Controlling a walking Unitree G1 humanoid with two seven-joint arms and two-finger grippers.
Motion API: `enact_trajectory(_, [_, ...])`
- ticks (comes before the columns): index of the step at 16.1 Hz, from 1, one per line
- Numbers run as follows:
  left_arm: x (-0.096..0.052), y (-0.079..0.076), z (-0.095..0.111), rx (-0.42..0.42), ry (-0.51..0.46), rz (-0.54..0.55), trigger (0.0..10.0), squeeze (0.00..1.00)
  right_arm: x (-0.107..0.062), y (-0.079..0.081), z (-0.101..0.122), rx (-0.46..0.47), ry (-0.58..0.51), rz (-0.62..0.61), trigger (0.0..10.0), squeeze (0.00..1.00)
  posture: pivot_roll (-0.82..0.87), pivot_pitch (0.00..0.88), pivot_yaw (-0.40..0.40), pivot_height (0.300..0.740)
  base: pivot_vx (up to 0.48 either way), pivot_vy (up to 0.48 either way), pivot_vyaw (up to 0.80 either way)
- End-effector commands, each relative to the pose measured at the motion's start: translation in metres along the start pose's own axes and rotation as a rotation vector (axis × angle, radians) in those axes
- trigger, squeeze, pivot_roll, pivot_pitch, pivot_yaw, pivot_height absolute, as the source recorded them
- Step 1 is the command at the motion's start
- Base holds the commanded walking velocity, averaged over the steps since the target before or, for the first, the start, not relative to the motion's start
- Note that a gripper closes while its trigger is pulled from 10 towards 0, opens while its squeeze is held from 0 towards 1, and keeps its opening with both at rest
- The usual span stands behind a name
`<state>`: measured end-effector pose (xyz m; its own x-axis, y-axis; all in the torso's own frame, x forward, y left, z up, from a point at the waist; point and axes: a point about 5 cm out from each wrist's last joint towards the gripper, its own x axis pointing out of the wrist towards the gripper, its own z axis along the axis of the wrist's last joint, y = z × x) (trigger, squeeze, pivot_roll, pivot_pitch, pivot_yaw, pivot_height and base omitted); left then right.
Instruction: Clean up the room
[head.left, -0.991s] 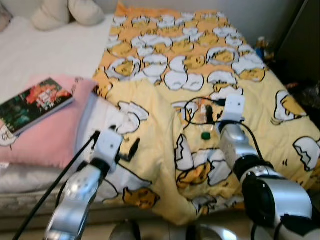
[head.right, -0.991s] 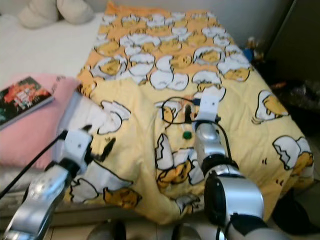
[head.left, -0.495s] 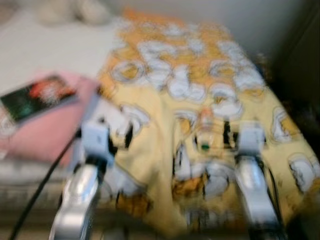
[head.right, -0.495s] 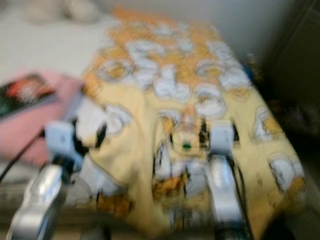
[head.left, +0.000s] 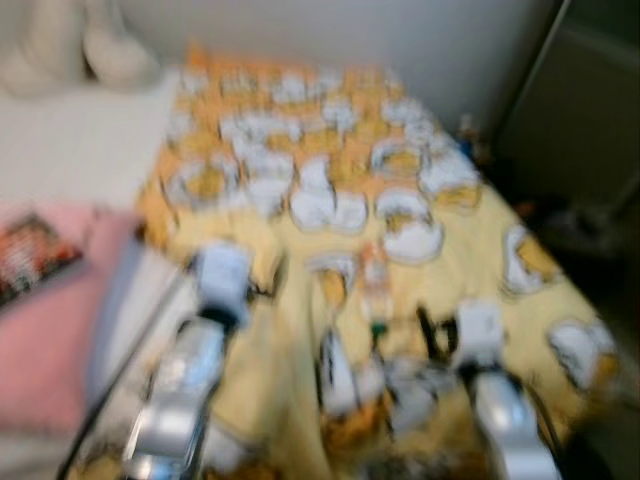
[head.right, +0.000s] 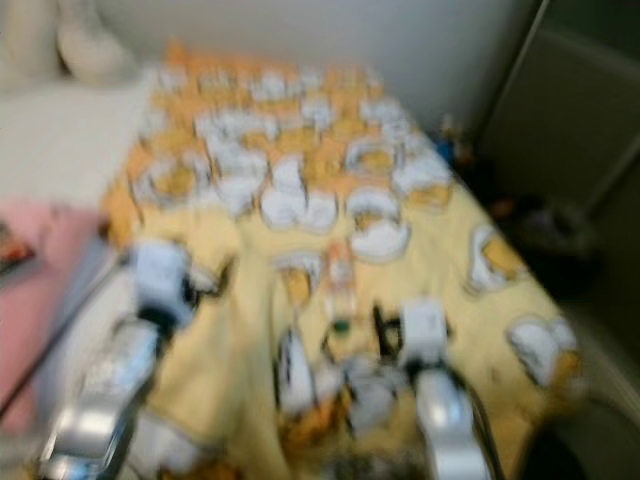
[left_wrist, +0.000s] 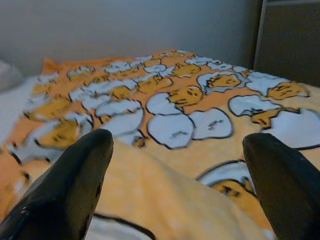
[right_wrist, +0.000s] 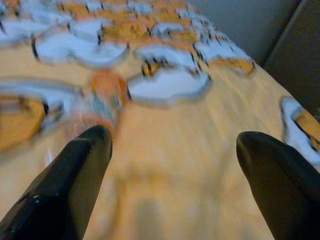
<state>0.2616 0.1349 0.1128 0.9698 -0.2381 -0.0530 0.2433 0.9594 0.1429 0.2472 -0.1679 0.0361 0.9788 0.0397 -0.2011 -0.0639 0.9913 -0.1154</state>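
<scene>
A small clear bottle (head.left: 377, 292) with an orange label and green cap lies on the yellow egg-print blanket (head.left: 330, 170); in the right wrist view the bottle (right_wrist: 97, 102) sits just beyond one finger. My right gripper (head.left: 438, 330) hovers low over the blanket, just right of the bottle and nearer to me, open (right_wrist: 174, 137) with nothing between its fingers. My left gripper (head.left: 268, 285) reaches over the blanket's raised fold, open and empty (left_wrist: 177, 145). The head views are blurred.
A pink pillow (head.left: 50, 350) with a book (head.left: 30, 265) on it lies at the left on the white sheet. Cream cushions (head.left: 80, 45) rest at the bed's far left. A dark cabinet (head.left: 590, 100) and floor clutter stand right of the bed.
The camera has swung, shifting and blurring the whole picture. My right gripper has drawn back from the bottle toward me. My left gripper has moved forward over the blanket.
</scene>
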Motion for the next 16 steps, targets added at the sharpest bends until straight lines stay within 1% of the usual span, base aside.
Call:
enact_trajectory(1, [-0.002,0.011,-0.003,0.037,0.013,0.027,10.0,0.0,0.009,0.013,0.013,0.002,-0.042,0.039,10.0,0.0,-0.03,0.0,-0.025,0.74,0.296,-0.375,0.0])
enact_trajectory(2, [-0.001,0.012,-0.003,0.032,0.011,0.032,10.0,0.0,0.011,0.013,0.014,0.004,-0.044,0.043,10.0,0.0,-0.03,0.0,-0.025,0.74,0.0,0.0,0.0])
enact_trajectory(3, [0.004,0.018,0.001,0.003,-0.002,0.053,10.0,0.0,0.018,0.013,0.017,0.012,-0.051,0.04,10.0,0.0,-0.03,0.0,-0.019,0.74,0.0,0.0,0.0])
enact_trajectory(4, [0.007,0.022,0.0,-0.01,-0.002,0.075,10.0,0.0,0.025,0.015,0.022,0.014,-0.063,0.044,10.0,0.0,-0.03,0.0,-0.013,0.74,0.0,-0.472,0.0])
enact_trajectory(6, [0.011,0.023,0.0,0.002,0.007,0.076,10.0,0.0,0.035,0.016,0.029,0.028,-0.064,0.041,10.0,0.0,-0.03,0.0,-0.011,0.74,0.0,-0.441,0.0])
enact_trajectory(7, [0.012,0.024,0.001,-0.001,0.001,0.088,10.0,0.0,0.042,0.016,0.032,0.033,-0.061,0.038,10.0,0.0,-0.04,0.01,-0.006,0.74,0.322,-0.352,0.0])
enact_trajectory(10, [0.013,0.031,0.002,0.024,0.005,0.133,10.0,0.0,0.067,0.023,0.044,0.05,-0.033,0.062,10.0,0.0,-0.02,0.026,-0.003,0.74,0.0,0.0,0.0])
enact_trajectory(12, [0.011,0.034,0.003,0.025,-0.003,0.134,10.0,0.0,0.077,0.024,0.05,0.066,-0.026,0.052,10.0,0.0,0.0,0.041,0.002,0.74,0.0,0.0,0.0])
enact_trajectory(14, [0.005,0.038,0.004,0.056,-0.004,0.136,10.0,0.0,0.087,0.025,0.053,0.089,-0.006,0.034,10.0,0.0,0.03,0.067,0.006,0.74,0.0,0.0,0.0])
enact_trajectory(15, [-0.003,0.046,0.006,0.091,0.003,0.151,10.0,0.0,0.095,0.025,0.058,0.105,0.016,0.009,10.0,0.0,0.07,0.093,0.015,0.74,0.0,0.0,0.0])
enact_trajectory(16, [-0.008,0.048,0.006,0.11,0.009,0.158,10.0,0.0,0.096,0.026,0.06,0.111,0.016,0.007,10.0,0.0,0.08,0.106,0.015,0.74,0.0,0.0,0.0])
